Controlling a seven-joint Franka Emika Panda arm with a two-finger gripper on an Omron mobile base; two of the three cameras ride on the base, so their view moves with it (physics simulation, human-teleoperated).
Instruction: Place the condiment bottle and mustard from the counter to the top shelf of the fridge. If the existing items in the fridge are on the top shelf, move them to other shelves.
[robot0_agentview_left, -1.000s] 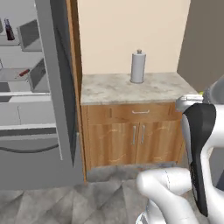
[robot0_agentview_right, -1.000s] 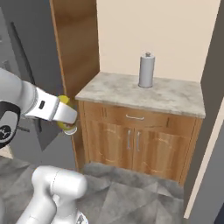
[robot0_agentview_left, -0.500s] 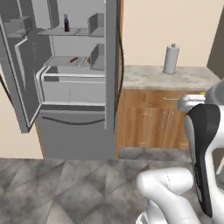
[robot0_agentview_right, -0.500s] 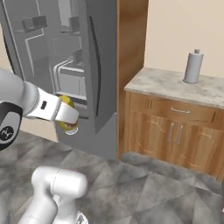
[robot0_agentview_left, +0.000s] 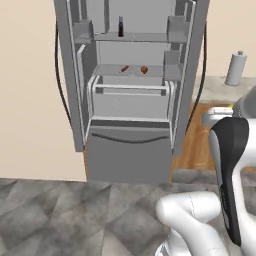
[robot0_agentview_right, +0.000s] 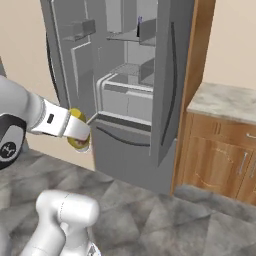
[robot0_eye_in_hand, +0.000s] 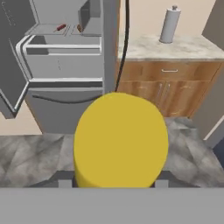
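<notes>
Mustard, a yellow bottle, sits clamped between the two fingers of the gripper, its round end bulking large in the hand view and hiding most of the fingertips. In the right base view the bottle is carried low, out in front of the fridge and off to the side of it, well apart from the shelves. The fridge stands with both doors swung wide. On its top shelf a dark bottle stands upright near the middle. On the shelf below lie a small red item and a round orange-brown one, near each other. To the right of the fridge, a wooden cabinet with a stone counter carries an upright paper towel roll, well away from the gripper. Grey tiled floor spreads between the robot and the fridge.
</notes>
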